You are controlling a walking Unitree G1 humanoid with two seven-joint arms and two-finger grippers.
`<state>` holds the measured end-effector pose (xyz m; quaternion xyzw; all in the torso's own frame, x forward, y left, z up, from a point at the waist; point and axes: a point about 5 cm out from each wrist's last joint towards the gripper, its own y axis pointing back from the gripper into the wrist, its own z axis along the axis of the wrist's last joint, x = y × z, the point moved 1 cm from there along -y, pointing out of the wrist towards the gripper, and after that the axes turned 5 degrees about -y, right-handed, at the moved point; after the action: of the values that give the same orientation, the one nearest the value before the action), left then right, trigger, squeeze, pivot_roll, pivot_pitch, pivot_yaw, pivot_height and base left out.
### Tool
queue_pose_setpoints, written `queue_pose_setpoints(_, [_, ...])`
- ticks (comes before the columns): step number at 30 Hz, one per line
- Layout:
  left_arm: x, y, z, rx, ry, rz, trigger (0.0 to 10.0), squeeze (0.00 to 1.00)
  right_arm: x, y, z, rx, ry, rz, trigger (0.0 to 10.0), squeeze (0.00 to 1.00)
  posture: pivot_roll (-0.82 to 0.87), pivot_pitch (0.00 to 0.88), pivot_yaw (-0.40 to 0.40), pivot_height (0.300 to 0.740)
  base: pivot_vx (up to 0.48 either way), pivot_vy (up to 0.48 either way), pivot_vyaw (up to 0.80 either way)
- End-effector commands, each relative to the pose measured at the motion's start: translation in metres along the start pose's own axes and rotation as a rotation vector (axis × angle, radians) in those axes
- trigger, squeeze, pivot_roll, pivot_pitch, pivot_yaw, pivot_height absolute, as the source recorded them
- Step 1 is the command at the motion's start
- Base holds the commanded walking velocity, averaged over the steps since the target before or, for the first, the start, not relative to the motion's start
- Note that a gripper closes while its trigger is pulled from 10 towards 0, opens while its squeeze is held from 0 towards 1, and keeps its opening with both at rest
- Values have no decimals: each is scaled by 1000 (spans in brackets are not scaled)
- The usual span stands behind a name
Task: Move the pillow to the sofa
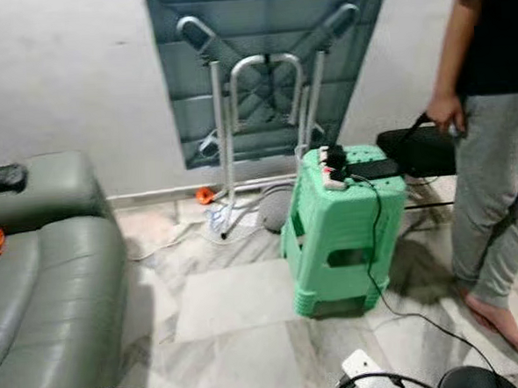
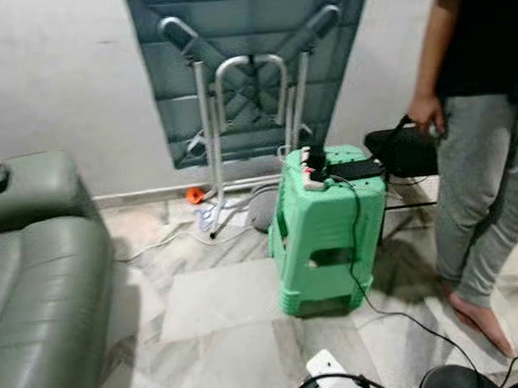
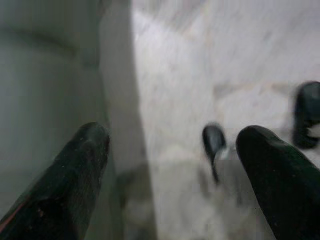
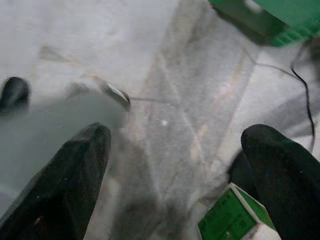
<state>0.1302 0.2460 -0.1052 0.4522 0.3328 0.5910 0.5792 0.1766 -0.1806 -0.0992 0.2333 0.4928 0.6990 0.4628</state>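
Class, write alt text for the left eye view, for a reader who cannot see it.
A mint-green plastic stool carrying a white power strip stands on the pale marble floor. A grey-green leather sofa sits left; a person in grey trousers stands right of a folded grey table.

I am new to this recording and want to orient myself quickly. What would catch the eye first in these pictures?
The bright green plastic stool stands in the middle of the marble floor, with a power strip and a black cable on top. Behind it, a folded table leans against the wall. A person stands at the right beside a black chair, and a grey-green sofa sits at the left.
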Motion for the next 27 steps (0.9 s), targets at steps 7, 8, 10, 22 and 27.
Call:
queue_pose_setpoints(7, [-5, -1, 5, -15, 3, -9, 10000, 0, -7, 1, 2, -1, 4, -21, 10000, 0, -128, 0, 2, 740, 463, 0, 0])
queue_pose_setpoints(8, [-5, -1, 5, -15, 5, -8, 10000, 0, -7, 1, 2, -1, 5, -20, 10000, 0, -128, 0, 2, 740, 469, 0, 0])
queue_pose_setpoints(10, [-4, -1, 5, -14, 6, -8, 10000, 0, -7, 1, 2, -1, 6, -20, 10000, 0, -128, 0, 2, 740, 467, 0, 0])
queue_pose_setpoints(22, [-4, -1, 5, -13, 2, -4, 10000, 0, -8, 1, 3, -2, 5, -21, 10000, 0, -130, 0, 3, 740, 465, 0, 0])
queue_pose_setpoints(27, [-4, -1, 6, -13, 2, -2, 10000, 0, -8, 1, 3, -2, 6, -21, 10000, 0, -130, 0, 3, 740, 434, 0, 0])
